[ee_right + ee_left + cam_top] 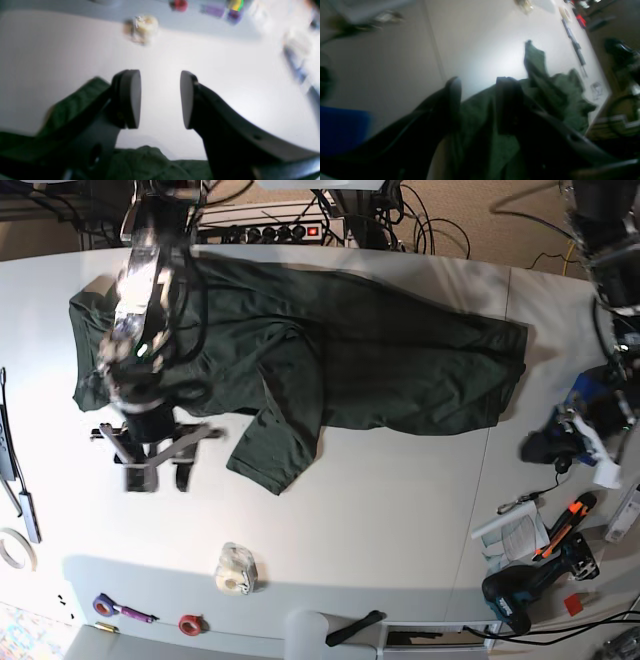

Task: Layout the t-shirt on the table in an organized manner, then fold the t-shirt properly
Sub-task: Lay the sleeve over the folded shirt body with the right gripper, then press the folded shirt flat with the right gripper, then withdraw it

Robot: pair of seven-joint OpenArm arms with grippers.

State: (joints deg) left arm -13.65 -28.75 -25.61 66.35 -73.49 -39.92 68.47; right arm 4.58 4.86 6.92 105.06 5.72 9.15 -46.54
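Note:
The dark green t-shirt (380, 360) lies spread across the far half of the white table (380, 510), with one sleeve (270, 455) reaching toward the middle. My right gripper (157, 477) hovers over bare table just past the t-shirt's left part. Its jaws stand open and empty (160, 100), with green cloth (147, 162) below and to the left. In the blurred left wrist view my left gripper (477, 87) has its fingers apart. T-shirt cloth (475, 125) shows in the gap and stretches away beyond (560, 100).
A crumpled clear bag (236, 568) sits near the front edge, beside a red ring (190, 623) and a purple item (120, 610). A long dark tool (12, 450) and a tape roll (12, 548) lie at the left edge. A drill (510, 600) and orange tools (560, 530) lie at the right.

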